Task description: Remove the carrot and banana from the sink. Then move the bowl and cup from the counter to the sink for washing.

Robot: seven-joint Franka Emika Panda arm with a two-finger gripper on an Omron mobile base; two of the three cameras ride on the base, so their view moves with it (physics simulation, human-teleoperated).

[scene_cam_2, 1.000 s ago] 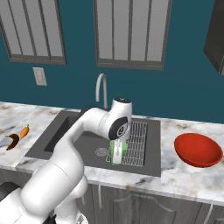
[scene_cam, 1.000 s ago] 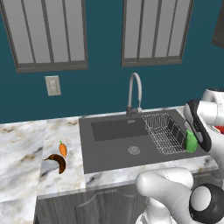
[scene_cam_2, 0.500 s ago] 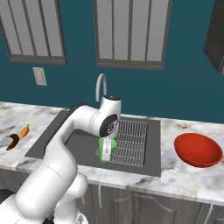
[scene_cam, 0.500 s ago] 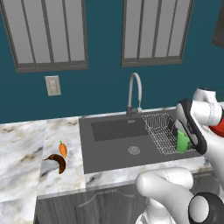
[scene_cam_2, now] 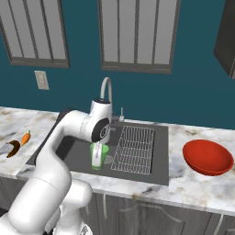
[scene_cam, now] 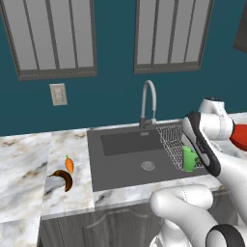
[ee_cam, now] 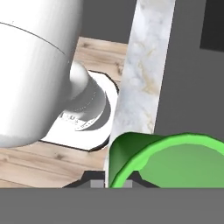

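My gripper (scene_cam_2: pixel 97 155) is shut on the small green cup (scene_cam_2: pixel 99 156), holding it in the air above the dark grey sink (scene_cam_2: pixel 75 155), just left of the wire rack (scene_cam_2: pixel 134 148). From the left base view the cup (scene_cam: pixel 188 158) sits under my hand (scene_cam: pixel 195 153) at the sink (scene_cam: pixel 126 159)'s right side. Up close, the cup's green rim (ee_cam: pixel 175 159) shows with a strip of marble counter (ee_cam: pixel 144 74) beyond it. The red bowl (scene_cam_2: pixel 207 157) rests on the counter (scene_cam_2: pixel 197 183) right of the sink. The orange carrot (scene_cam: pixel 69 164) and the brown banana (scene_cam: pixel 62 178) lie on the counter left of the sink.
A curved steel faucet (scene_cam: pixel 147 99) stands behind the basin, with the round drain (scene_cam: pixel 147 166) in the sink floor. A wall outlet (scene_cam: pixel 58 94) and two windows are on the blue wall. My own arm crosses the sink's left half in the right base view.
My gripper has carried the green cup leftward, from over the wire rack to the open basin beside it. The bowl, carrot and banana have stayed put.
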